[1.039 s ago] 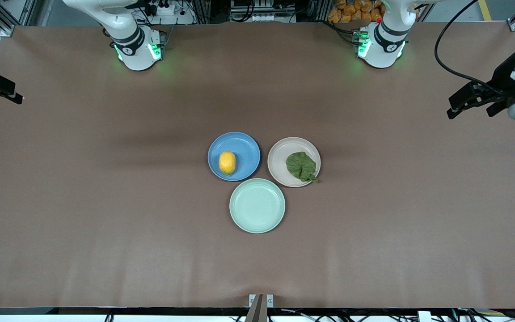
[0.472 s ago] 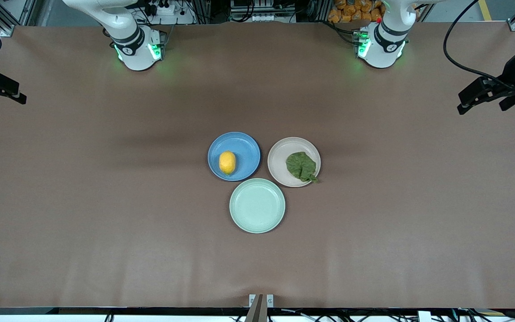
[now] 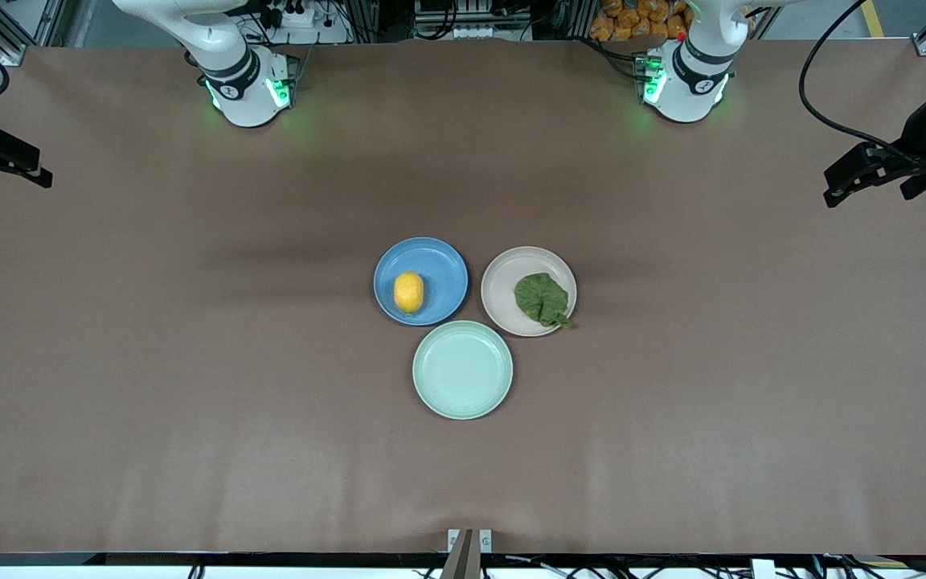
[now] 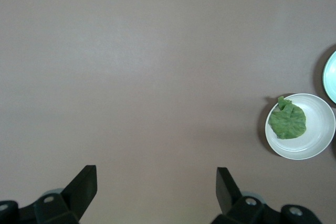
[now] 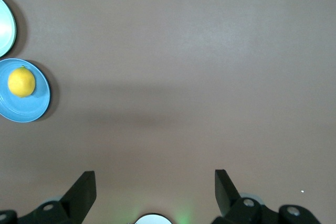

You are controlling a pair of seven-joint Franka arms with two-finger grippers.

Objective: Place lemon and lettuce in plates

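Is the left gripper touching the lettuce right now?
Apart. The front view shows the left gripper open at its end of the table, with bare table between it and the lettuce lying in the beige plate.

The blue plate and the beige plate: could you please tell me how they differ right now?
The blue plate holds the lemon well inside its rim; the beige plate holds the lettuce, whose tip pokes over the rim. The blue plate lies toward the right arm's end, the beige plate toward the left arm's. Both are round, shallow and look equal in size.
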